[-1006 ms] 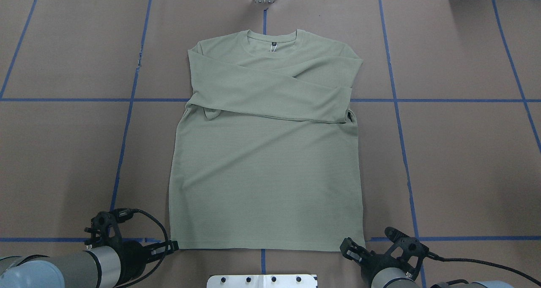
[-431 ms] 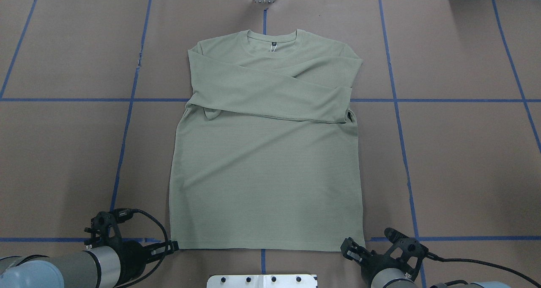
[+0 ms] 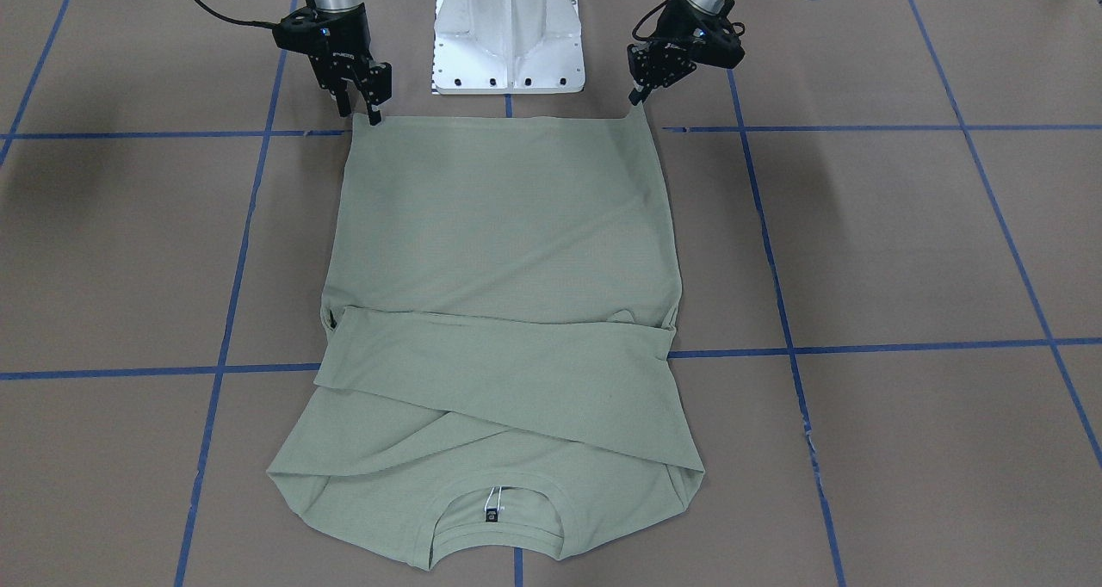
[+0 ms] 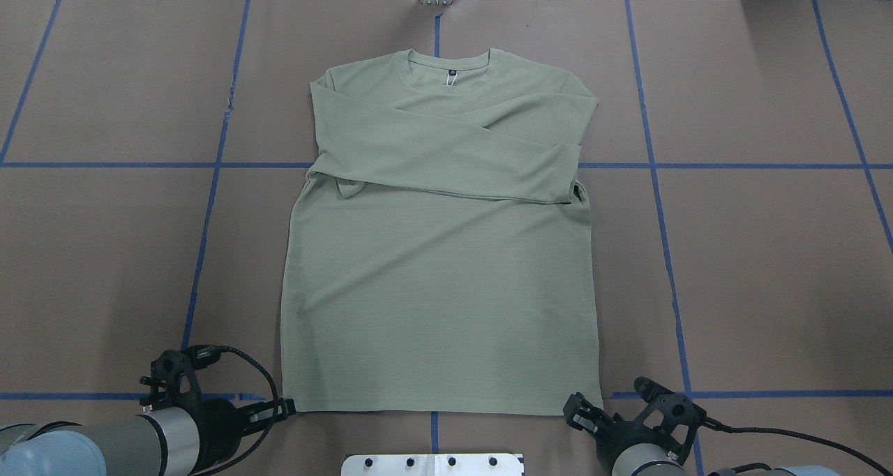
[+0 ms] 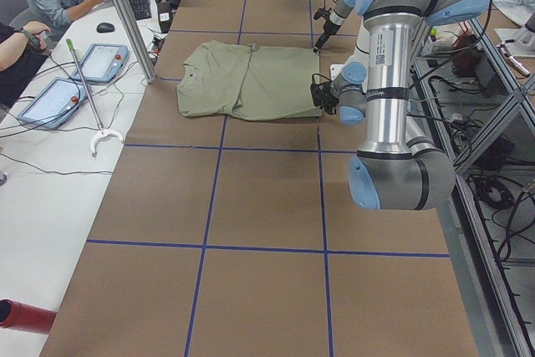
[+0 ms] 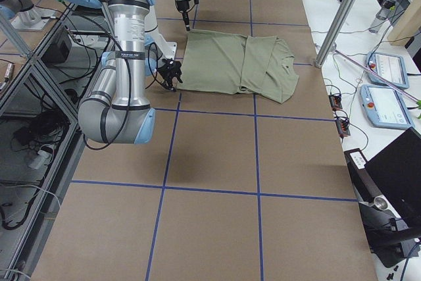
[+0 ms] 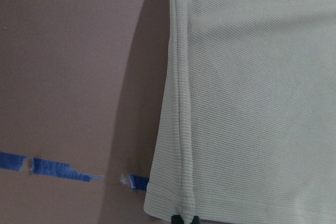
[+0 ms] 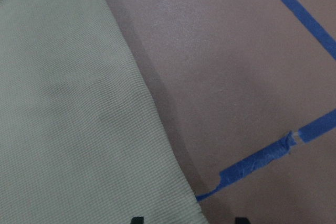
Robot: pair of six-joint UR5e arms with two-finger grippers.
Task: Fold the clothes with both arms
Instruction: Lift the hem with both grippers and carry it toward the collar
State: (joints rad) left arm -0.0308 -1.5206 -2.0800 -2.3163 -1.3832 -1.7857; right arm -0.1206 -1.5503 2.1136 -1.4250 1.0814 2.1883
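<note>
Overhead exterior: sage shirt (image 4: 439, 287) flat on surface (image 4: 767, 266), sleeves (image 4: 446, 162) crossed over chest. My left claw (image 4: 287, 406) pinches its hem corner. My right claw (image 4: 573, 412) gapes astride other corner, gripping nothing. Risk: lifting now drags hem lopsided, skews fold; thin pinch could slip.

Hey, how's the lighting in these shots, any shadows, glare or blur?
Left wrist view: sharp, shirt washed pale, broad soft shadow on the table beside its hem. Right wrist view: faint sheen on the table. Front-facing view: dim patch near the picture's left edge.
</note>
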